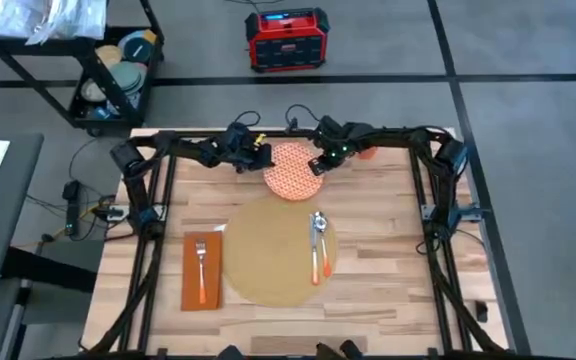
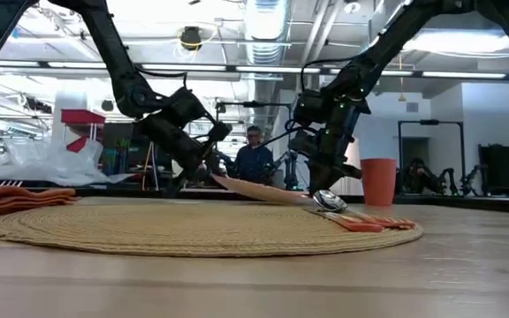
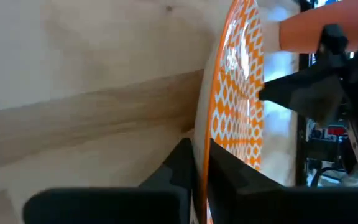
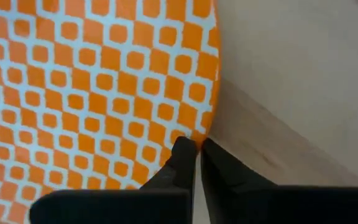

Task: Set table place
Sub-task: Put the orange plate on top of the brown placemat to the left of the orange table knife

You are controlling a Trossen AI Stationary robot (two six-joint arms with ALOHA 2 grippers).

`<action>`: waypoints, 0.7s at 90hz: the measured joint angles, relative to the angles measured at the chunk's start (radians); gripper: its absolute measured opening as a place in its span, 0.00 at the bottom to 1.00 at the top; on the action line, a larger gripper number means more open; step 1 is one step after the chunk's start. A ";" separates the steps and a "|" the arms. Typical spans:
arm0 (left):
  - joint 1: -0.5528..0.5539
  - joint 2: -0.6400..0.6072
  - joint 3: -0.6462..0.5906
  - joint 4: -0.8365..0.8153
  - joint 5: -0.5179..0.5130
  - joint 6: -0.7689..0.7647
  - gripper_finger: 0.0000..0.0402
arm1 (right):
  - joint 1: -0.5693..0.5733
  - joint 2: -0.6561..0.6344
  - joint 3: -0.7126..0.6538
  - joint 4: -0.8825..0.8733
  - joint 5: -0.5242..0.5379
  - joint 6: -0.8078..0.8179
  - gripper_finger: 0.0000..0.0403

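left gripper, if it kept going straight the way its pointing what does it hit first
The left gripper is shut on the plate's rim. Straight ahead across the plate, the right gripper at the opposite rim looks first in line, though depth is hard to judge.

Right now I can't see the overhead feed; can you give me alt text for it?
Both end effectors, left and right, grip opposite edges of an orange patterned plate just beyond the round placemat. A knife and spoon lie on the placemat; a fork rests on a napkin.

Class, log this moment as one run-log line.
left gripper: shut on plate rim | right gripper: shut on opposite rim | plate: tilted, beyond placemat | cutlery: placed
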State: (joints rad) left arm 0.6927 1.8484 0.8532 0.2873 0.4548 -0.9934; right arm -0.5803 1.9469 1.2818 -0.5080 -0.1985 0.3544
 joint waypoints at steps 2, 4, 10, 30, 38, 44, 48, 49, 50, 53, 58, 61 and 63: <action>0.000 -0.003 0.000 0.004 0.006 -0.006 0.01 | 0.005 0.000 0.007 -0.016 0.002 -0.009 0.00; -0.001 -0.007 0.000 0.004 0.011 -0.011 0.01 | 0.009 0.000 0.014 -0.030 0.006 -0.017 0.00; -0.005 -0.024 0.000 0.005 0.014 -0.014 0.00 | 0.026 0.000 0.036 -0.078 0.027 -0.043 0.00; -0.017 -0.085 0.004 -0.038 0.008 -0.001 0.00 | 0.072 -0.009 0.080 -0.017 -0.034 -0.080 0.00; -0.024 -0.103 0.005 -0.090 0.037 0.025 0.00 | 0.102 -0.014 0.080 -0.011 -0.070 -0.079 0.00; -0.039 -0.105 0.004 -0.132 0.020 0.036 0.00 | 0.120 -0.003 0.093 0.013 -0.045 -0.072 0.00; -0.051 -0.105 0.004 -0.164 0.002 0.058 0.00 | 0.132 -0.004 0.099 0.013 0.001 -0.071 0.00; -0.052 -0.105 0.004 -0.170 -0.001 0.062 0.00 | 0.135 -0.005 0.101 0.016 0.016 -0.071 0.00; -0.053 -0.105 0.004 -0.174 -0.005 0.064 0.00 | 0.138 -0.006 0.104 0.019 0.030 -0.070 0.00; -0.056 -0.111 0.004 -0.180 -0.012 0.068 0.00 | 0.143 -0.009 0.114 0.026 0.068 -0.070 0.00; -0.058 -0.123 0.004 -0.177 -0.030 0.055 0.00 | 0.146 -0.032 0.117 0.014 0.101 -0.070 0.00; -0.058 -0.128 0.004 -0.169 -0.032 0.049 0.00 | 0.148 -0.049 0.115 0.002 0.119 -0.072 0.00; -0.058 -0.134 0.003 -0.164 -0.033 0.049 0.00 | 0.149 -0.060 0.115 0.003 0.131 -0.072 0.00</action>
State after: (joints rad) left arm 0.6345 1.7148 0.8557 0.1229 0.4213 -0.9445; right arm -0.4314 1.8868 1.3968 -0.5054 -0.0674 0.2823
